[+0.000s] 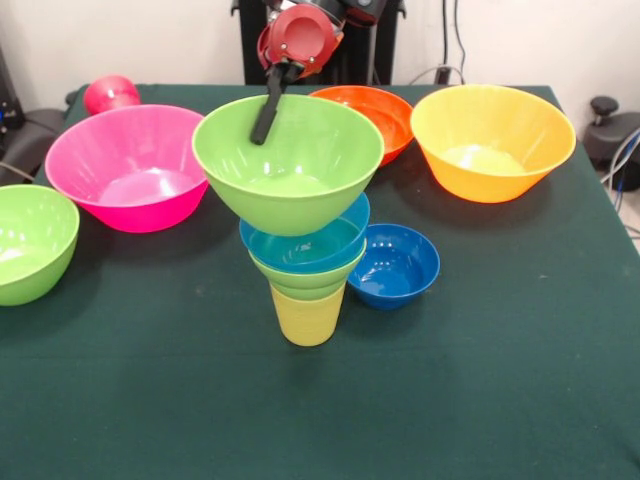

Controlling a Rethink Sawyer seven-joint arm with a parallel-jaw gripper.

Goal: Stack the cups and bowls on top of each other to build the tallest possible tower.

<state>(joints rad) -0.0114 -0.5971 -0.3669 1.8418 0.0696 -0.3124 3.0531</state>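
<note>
Left green bowl [30,243] cut off

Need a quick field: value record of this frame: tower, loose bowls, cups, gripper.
tower: yellow cup base, small green bowl, light blue bowl, large green bowl held just above
loose bowls: pink bowl, yellow-orange bowl, orange-red bowl, dark blue bowl, second green bowl
red cup: behind the pink bowl
gripper: reaches inside the large green bowl's rim; closed on it

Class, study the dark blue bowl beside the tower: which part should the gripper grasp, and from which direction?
Grip the dark blue bowl by its thin rim, coming straight down from above. It sits upright and open, so one finger could go inside the wall. Probably choose the rim's side away from the tower, whose wide bowls overhang it.
</note>
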